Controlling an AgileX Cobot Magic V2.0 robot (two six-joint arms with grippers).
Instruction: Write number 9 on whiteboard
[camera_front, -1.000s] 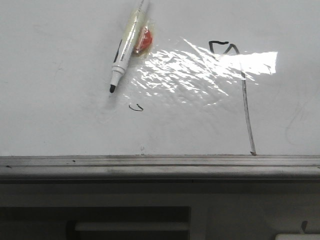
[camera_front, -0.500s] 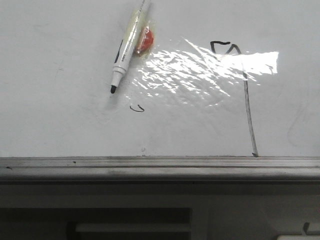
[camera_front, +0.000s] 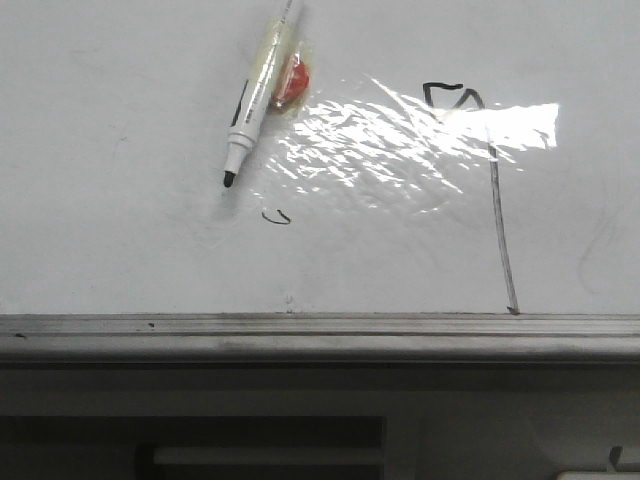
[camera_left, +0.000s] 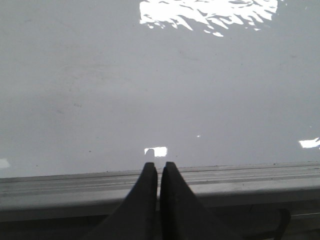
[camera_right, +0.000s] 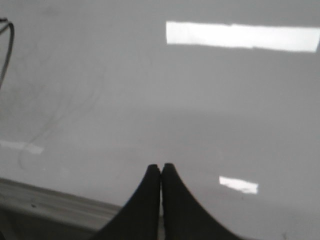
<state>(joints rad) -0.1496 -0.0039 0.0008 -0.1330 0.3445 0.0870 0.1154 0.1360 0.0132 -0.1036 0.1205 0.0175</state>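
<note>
Front view is showing the number 9 (camera_front: 490, 190) lying tail-toward the whiteboard (camera_front: 120, 230) edge, seemingly nearer the right arm; both jaws are pressed together, empty.

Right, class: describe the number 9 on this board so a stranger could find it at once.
Start at the whiteboard and its bright glare patch. At the patch's right end sits the number 9: a small angular black loop with a long, nearly straight grey tail running down to the metal edge strip. The tiny curved squiggle near the marker has no tail.
</note>
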